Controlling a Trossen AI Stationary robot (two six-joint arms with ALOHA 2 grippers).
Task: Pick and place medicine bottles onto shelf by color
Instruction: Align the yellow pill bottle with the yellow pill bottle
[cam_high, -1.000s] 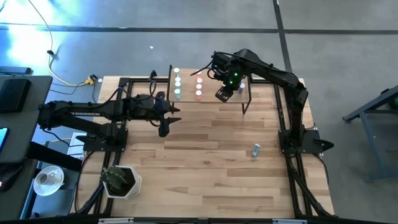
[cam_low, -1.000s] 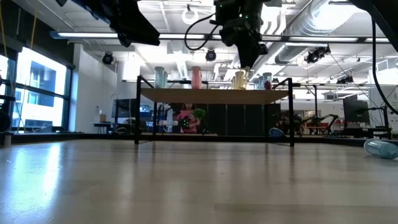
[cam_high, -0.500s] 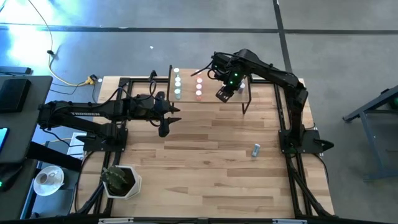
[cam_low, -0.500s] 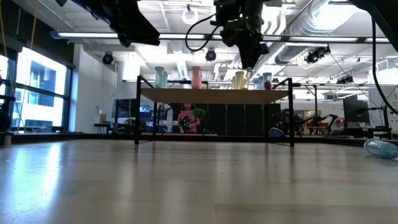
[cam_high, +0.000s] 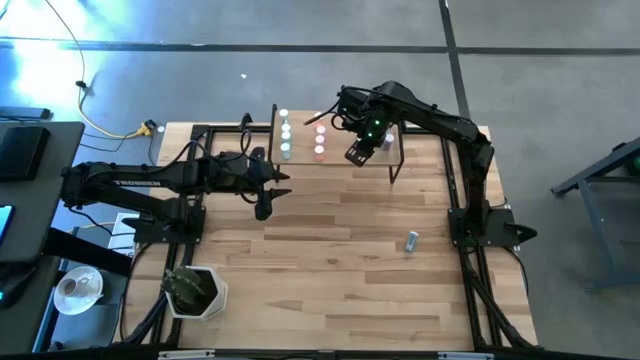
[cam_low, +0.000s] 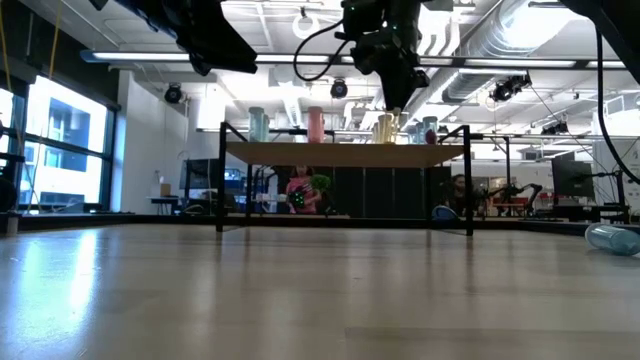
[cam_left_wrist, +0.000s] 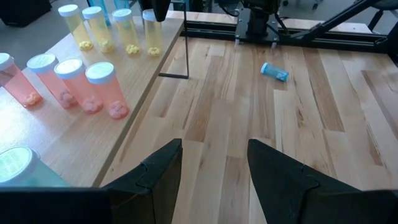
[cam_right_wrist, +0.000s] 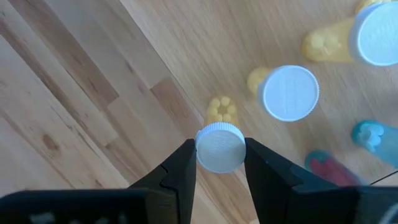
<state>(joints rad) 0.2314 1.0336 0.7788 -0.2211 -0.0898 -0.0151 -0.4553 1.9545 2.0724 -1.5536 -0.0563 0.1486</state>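
The shelf (cam_high: 300, 158) stands at the table's far middle. Rows of teal (cam_high: 285, 132), pink (cam_high: 320, 140) and yellow (cam_left_wrist: 112, 34) bottles stand upright on its board. My right gripper (cam_high: 353, 154) hangs over the shelf's yellow row and is shut on a yellow bottle (cam_right_wrist: 221, 112). My left gripper (cam_high: 262, 205) hovers open and empty (cam_left_wrist: 214, 162) left of the shelf's near corner. A blue bottle (cam_high: 412, 240) lies on its side on the tabletop at the right. My right gripper pinches the yellow bottle's white cap (cam_right_wrist: 219, 147) between its two fingers (cam_right_wrist: 180, 168), one on each side of the cap. The fingers come from above, pointing down. The bottle stands upright below them over the shelf board; whether its base rests on the board, I cannot tell.
Two more yellow bottles (cam_right_wrist: 289, 93) and a blue one (cam_right_wrist: 373, 134) stand close beside the held bottle. The shelf's thin black legs (cam_low: 221, 180) stand on the tabletop. A potted plant (cam_high: 192, 290) sits at the near left corner. Open tabletop lies in front of the shelf.
My right gripper has crept a little toward the table's left over the shelf, still pointing down with the same finger gap.
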